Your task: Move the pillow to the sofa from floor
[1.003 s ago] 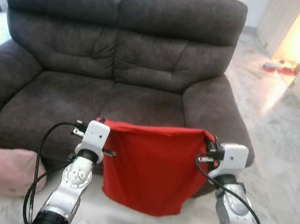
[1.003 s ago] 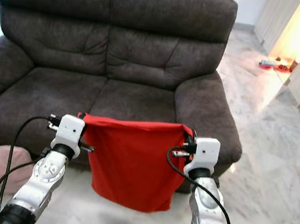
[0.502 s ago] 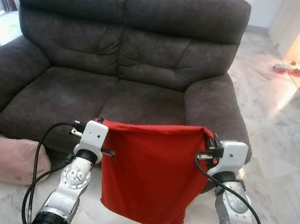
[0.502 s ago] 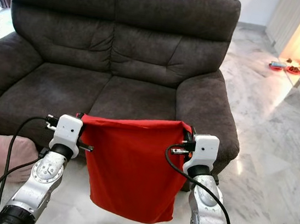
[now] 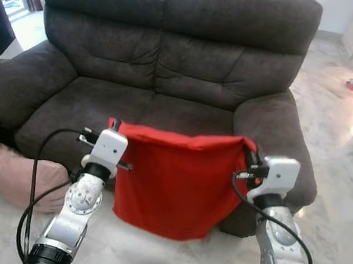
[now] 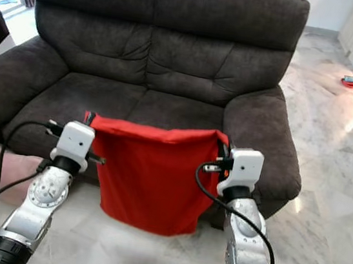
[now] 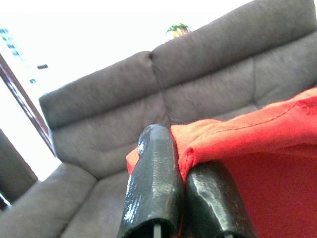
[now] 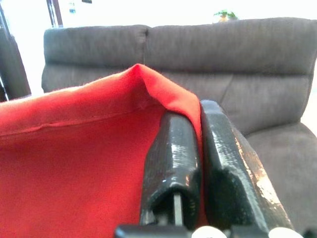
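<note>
Pink pillow (image 5: 24, 177): on the marble floor (image 5: 344, 193) at the sofa's left front corner, against its base.
Left gripper (image 5: 113, 125): fingers (image 7: 153, 183) pinched shut on the top left corner of the red pillow (image 5: 173, 180).
Red pillow: hangs flat between both grippers (limp, more like a cover), held up in front of the seat edge, its lower edge above the floor.
Sofa (image 5: 174, 53): dark grey two-seater, directly ahead.
Right gripper (image 5: 249, 156): fingers (image 8: 173, 148) clamped on the top right corner.
</note>
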Motion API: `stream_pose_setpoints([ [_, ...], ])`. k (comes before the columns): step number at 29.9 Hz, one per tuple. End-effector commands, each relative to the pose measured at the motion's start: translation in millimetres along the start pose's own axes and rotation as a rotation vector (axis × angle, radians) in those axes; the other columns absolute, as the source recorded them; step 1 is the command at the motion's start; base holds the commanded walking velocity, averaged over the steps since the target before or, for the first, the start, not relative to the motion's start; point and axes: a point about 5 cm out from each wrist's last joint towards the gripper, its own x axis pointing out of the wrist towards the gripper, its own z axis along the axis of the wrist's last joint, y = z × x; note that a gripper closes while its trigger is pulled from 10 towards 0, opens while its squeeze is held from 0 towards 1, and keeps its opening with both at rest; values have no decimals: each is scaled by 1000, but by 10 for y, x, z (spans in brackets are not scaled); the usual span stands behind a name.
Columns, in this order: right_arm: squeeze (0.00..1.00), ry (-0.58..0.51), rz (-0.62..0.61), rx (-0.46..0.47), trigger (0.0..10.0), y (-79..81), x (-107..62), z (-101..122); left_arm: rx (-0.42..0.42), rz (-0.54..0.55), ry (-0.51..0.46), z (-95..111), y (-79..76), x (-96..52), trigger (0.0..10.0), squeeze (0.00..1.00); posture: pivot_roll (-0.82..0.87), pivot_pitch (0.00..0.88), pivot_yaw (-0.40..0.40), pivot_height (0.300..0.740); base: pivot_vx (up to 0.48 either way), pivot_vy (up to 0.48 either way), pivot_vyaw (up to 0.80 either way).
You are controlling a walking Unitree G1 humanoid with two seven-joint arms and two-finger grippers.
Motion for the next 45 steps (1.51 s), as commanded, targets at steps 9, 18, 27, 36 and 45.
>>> stream_pose_setpoints([
  [9, 0, -213, -35, -10, 10000, -63, 169, 592, 68, 56, -116, 291, 210, 110, 10000, 0, 61, 0, -20, 740, 0, 0, 0],
  [18, 0, -194, 4, -4, 10000, 41, 170, 585, 69, 52, -146, 410, 162, 141, 10000, 0, 63, 0, -23, 740, 140, 0, 0],
  [27, 0, -187, 8, 17, 10000, 76, 161, 588, 81, 69, -161, 476, 213, 182, 10000, 0, 69, 0, -22, 740, 265, 0, 0],
  [36, 0, -193, 26, 31, 10000, 136, 180, 619, 88, 90, -173, 535, 241, 218, 10000, 0, 71, 0, -21, 740, 281, 0, 0],
  [45, 0, -196, 38, 54, 10000, 183, 192, 630, 91, 98, -194, 597, 269, 265, 10000, 0, 72, 0, -19, 740, 292, 0, 0],
])
